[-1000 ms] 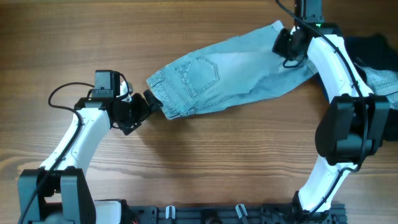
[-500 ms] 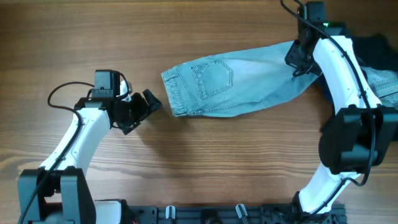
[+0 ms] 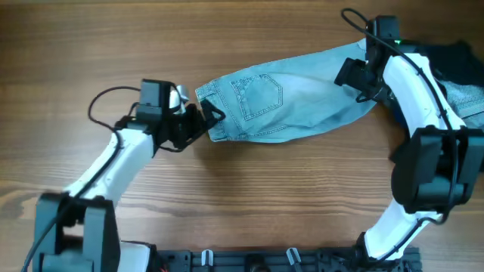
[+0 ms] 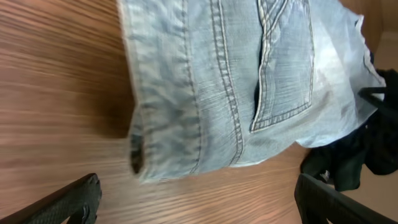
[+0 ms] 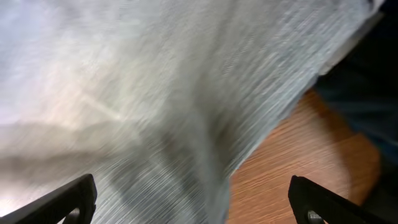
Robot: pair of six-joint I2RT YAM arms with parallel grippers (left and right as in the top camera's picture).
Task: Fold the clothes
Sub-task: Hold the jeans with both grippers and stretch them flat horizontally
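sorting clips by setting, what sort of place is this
Probably a robot lab workbench, not a home: left arm and right arm mounted at a wooden table, jeans spread out, more clothes heaped at the right edge.

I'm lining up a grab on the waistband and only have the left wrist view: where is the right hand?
Observer: The right hand is over the leg end of the jeans.
Operator: Gripping the cloth?
Observer: No; its own camera shows its fingers spread wide, denim below them.
Operator: And mine, from above?
Observer: The left hand sits right at the waistband end, opposite the right hand.
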